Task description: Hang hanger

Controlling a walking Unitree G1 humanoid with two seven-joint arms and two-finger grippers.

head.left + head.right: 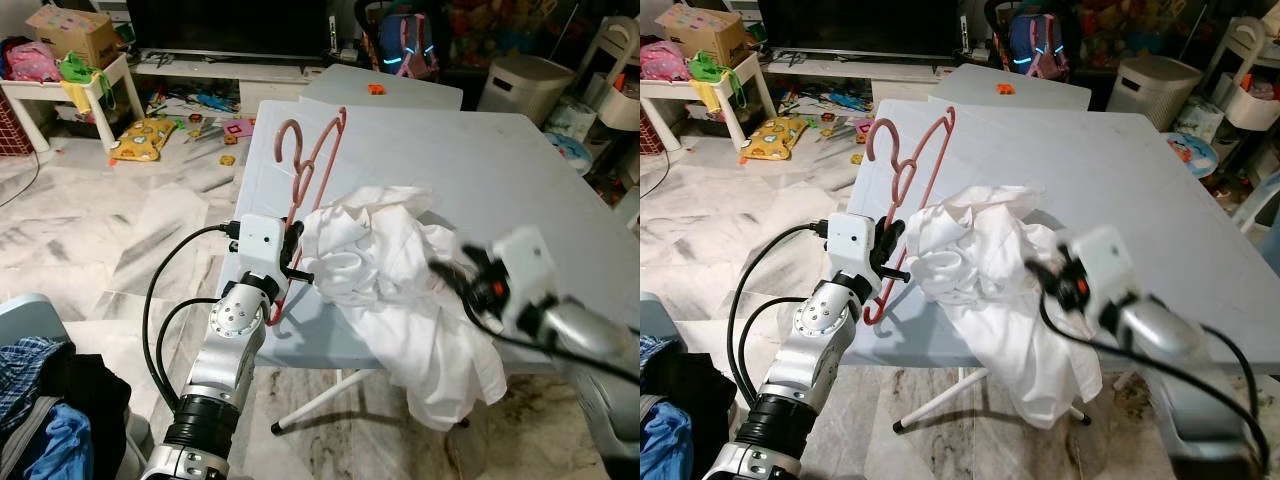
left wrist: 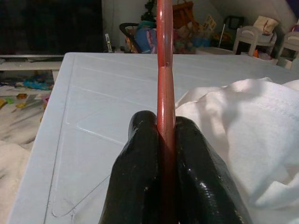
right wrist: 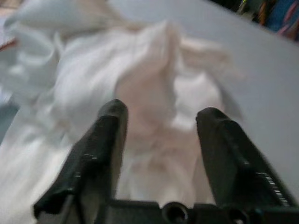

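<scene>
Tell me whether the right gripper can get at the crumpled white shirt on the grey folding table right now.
Probably yes. The right gripper is open and aimed straight at the crumpled white shirt, with nothing between them; the left gripper pinches the pink plastic hanger off to the side.

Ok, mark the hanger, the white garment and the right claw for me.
hanger (image 1: 322, 150), left eye view, on its upper arm above the table.
white garment (image 1: 400, 290), left eye view, on the crumpled middle.
right claw (image 3: 159, 126), right wrist view, midway between its open fingertips.

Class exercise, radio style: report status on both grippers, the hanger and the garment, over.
Left gripper shut on pink hanger, held upright. Right gripper open, at white garment heaped on table. Garment not on hanger.
</scene>
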